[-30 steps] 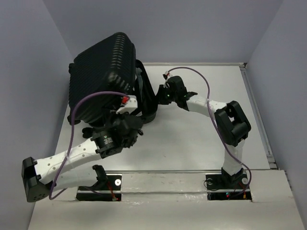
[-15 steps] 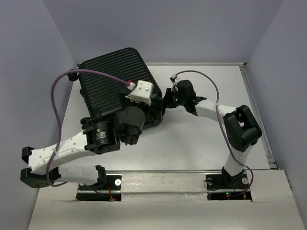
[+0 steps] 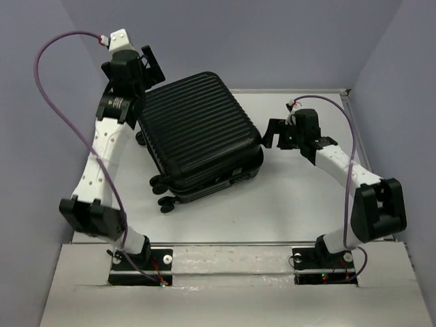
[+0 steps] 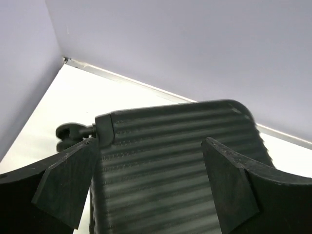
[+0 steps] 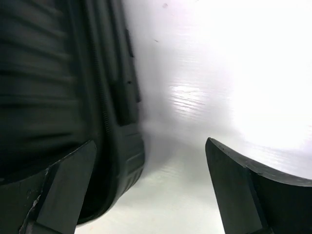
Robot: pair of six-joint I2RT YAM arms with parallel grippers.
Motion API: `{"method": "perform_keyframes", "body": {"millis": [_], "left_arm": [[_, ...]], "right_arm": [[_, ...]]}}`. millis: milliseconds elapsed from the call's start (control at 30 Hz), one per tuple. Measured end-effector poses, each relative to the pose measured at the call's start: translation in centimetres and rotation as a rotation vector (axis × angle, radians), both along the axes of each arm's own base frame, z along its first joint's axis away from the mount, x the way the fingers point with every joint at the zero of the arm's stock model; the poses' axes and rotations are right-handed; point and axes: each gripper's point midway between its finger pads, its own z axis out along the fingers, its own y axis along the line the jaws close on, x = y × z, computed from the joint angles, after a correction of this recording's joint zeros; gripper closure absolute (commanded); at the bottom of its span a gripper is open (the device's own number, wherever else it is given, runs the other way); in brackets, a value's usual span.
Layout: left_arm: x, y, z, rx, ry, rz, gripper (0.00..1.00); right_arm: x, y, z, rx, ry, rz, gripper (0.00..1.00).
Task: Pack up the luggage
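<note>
The luggage (image 3: 201, 133), a black ribbed hard-shell suitcase, lies shut and flat on the white table (image 3: 300, 197), its caster wheels (image 3: 163, 204) toward the near left. My left gripper (image 3: 151, 65) hangs open in the air over its far left corner, touching nothing. The left wrist view looks down on the ribbed shell (image 4: 170, 156) and one wheel (image 4: 70, 131) between the spread fingers (image 4: 151, 185). My right gripper (image 3: 274, 134) stands open just right of the case, apart from it. In the right wrist view the case's zipped side (image 5: 58, 97) lies left of the empty gap (image 5: 151, 187).
Lilac walls (image 3: 48, 102) close in the table at the left, back and right. A metal rail (image 3: 364, 143) runs along the right edge. The purple cable (image 3: 51, 61) of the left arm loops high at the far left.
The suitcase's raised shell has come down and the case now lies shut. My left arm swung up and back to the far left with jaws opened. The right gripper opened and drew back rightward.
</note>
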Motion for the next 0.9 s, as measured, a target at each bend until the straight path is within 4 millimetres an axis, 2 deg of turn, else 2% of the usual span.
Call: {"method": "perform_keyframes", "body": {"millis": [67,100,133,167,200,233,300,333,367,467,500,600,667,733,900], "left_arm": [[3.6,1.3,-1.2,-0.021,0.04,0.003,0.01],[5.7,1.3,-2.6,-0.03,0.073,-0.008,0.01],[7.2,2.0,-3.8,-0.034,0.102,-0.007,0.01],[8.5,2.0,-4.5,-0.04,0.132,-0.024,0.01],[10.1,2.0,-5.3,-0.048,0.148,-0.038,0.01],[12.1,1.9,-5.9,-0.058,0.154,-0.057,0.02],[14.9,1.7,-7.7,-0.079,0.181,-0.095,0.03],[15.8,1.7,-8.2,-0.087,0.184,-0.107,0.04],[17.7,2.1,-9.5,-0.108,0.19,-0.121,0.05],[19.9,3.2,-12.8,-0.171,0.227,-0.147,0.08],[20.2,3.6,-13.8,-0.191,0.241,-0.152,0.08],[21.4,5.6,-16.7,-0.244,0.27,-0.151,0.12],[22.3,6.3,-18.1,-0.272,0.274,-0.169,0.14],[22.9,6.0,-19.1,-0.293,0.275,-0.204,0.15],[23.2,2.9,-24.9,-0.333,0.372,-0.318,0.16]], "right_arm": [[-0.7,-0.2,2.0,-0.002,-0.035,-0.009,0.03],[-1.2,-0.3,3.8,-0.003,-0.075,-0.014,0.13],[-1.7,-0.3,5.3,0.004,-0.107,-0.018,0.31],[-2.1,-0.5,6.8,0.011,-0.143,-0.026,0.7],[-2.7,-0.6,8.8,0.03,-0.192,-0.031,0.84],[-3.6,-0.6,10.3,0.059,-0.229,-0.034,0.93],[-5.6,-0.3,11.8,0.114,-0.273,-0.013,0.93],[-6.2,0.0,11.9,0.126,-0.281,-0.003,0.93],[-7.4,0.5,11.3,0.141,-0.268,0.02,0.93],[-10.7,3.7,7.6,0.137,-0.185,0.136,0.93],[-12.1,4.9,5.6,0.123,-0.131,0.183,0.93],[-14.8,6.3,1.3,0.09,-0.013,0.257,0.93],[-15.4,6.3,-0.7,0.073,0.044,0.258,0.93],[-15.4,6.2,-1.8,0.064,0.074,0.249,0.93],[-13.6,7.3,-3.0,0.097,0.088,0.216,0.93]]}}
